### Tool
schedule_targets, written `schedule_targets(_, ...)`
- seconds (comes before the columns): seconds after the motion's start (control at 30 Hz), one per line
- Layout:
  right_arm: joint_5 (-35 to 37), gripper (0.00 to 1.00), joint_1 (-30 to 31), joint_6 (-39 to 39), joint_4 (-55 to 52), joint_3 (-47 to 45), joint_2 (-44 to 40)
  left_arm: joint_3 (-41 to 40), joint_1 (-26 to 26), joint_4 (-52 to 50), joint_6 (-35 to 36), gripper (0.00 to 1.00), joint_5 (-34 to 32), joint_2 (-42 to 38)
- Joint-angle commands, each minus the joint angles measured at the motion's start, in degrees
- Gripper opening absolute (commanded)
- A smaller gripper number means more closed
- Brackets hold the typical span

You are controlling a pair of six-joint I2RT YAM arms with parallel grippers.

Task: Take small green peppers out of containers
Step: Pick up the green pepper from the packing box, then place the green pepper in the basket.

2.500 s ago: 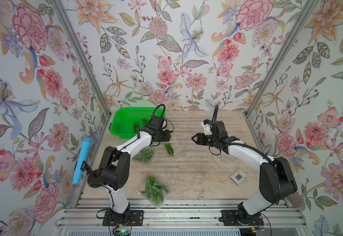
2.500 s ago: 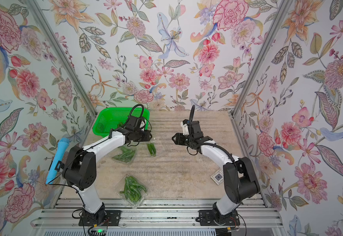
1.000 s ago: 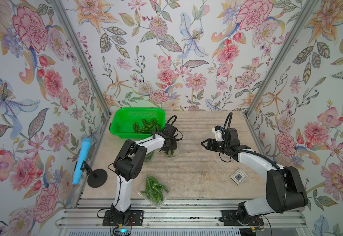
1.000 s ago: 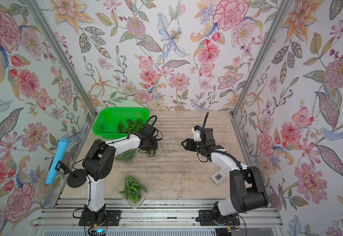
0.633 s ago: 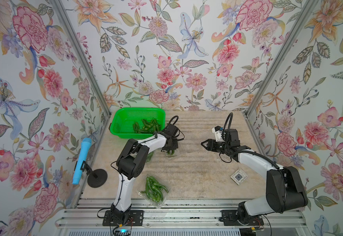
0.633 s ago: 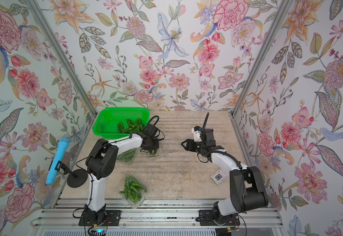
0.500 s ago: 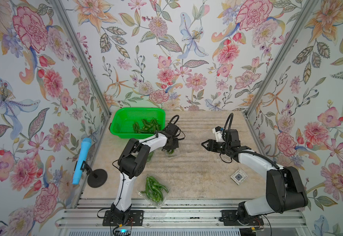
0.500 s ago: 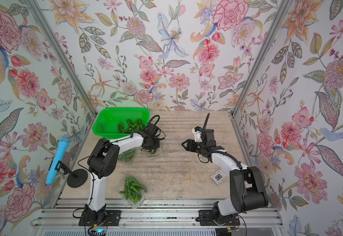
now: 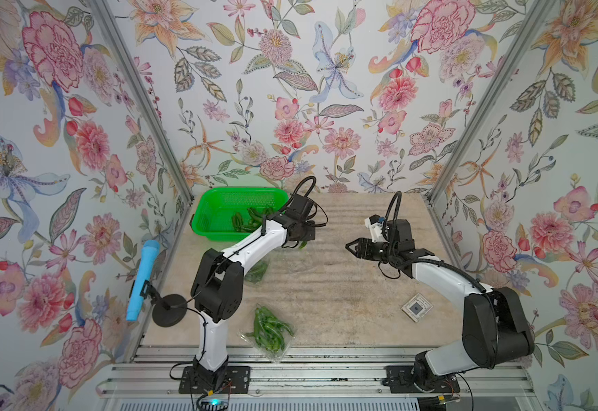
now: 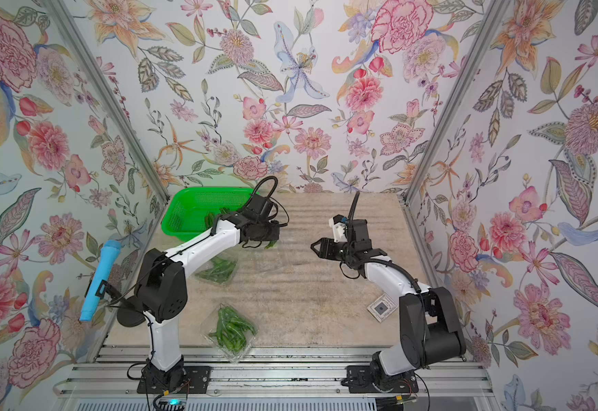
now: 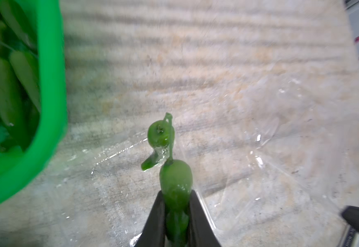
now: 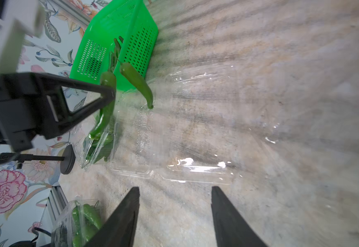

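My left gripper (image 11: 176, 193) is shut on a small green pepper (image 11: 175, 181), held just above an open, empty clear container (image 12: 195, 119) beside the green basket (image 9: 240, 192). A second pepper (image 11: 159, 135) touches the held one's stem; I cannot tell whether it hangs from it. In both top views the held pepper (image 9: 303, 244) (image 10: 271, 244) peeks out below the left gripper. Two more containers hold peppers: one under the left forearm (image 10: 219, 270) and one at the front edge (image 9: 269, 331). My right gripper (image 12: 175, 188) (image 9: 348, 245) is open and empty, right of the open container.
The green basket (image 10: 205, 194) at the back left holds several loose peppers (image 9: 244, 220). A blue microphone on a black stand (image 9: 141, 281) sits at the left edge. A small square tag (image 9: 416, 307) lies at the front right. Flowered walls enclose three sides.
The left gripper has closed on a pepper over the open container and risen slightly with it. The right arm has shifted slightly, still open.
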Motion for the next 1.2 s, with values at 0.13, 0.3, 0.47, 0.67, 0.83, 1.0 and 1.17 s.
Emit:
schedule_targets(0.13,2.2,0.55,10.2,-0.2,-4.2,14.3,11.0,8.3,13.6,-1.9,6.9,0.11,1.5,0.9)
schedule_targets(0.3,3.3,0.53,15.3,1.2,-6.8,25.3,22.1,16.2,21.5,-2.6,9.3,0.11,4.8,9.3)
schedule_targets(0.47,6.3,0.50,18.1,3.9,-8.5,32.2,30.1,25.0,25.2,-3.4,9.0,0.24,7.8,20.1)
schedule_targets(0.67,9.2,0.50,19.3,3.7,-12.4,35.5,34.7,32.9,25.9,-5.1,8.5,0.47,10.6,26.8)
schedule_targets(0.83,15.0,0.49,20.0,3.3,-17.8,37.6,38.1,28.8,25.8,-2.8,8.3,0.47,12.4,22.7)
schedule_targets(1.0,22.3,0.48,19.4,1.4,-22.8,38.6,39.2,10.9,25.5,6.9,7.1,0.48,12.7,9.1)
schedule_targets(1.17,31.7,0.48,17.2,-0.1,-30.2,39.5,38.2,-5.7,25.3,11.0,4.9,0.48,12.9,-3.5)
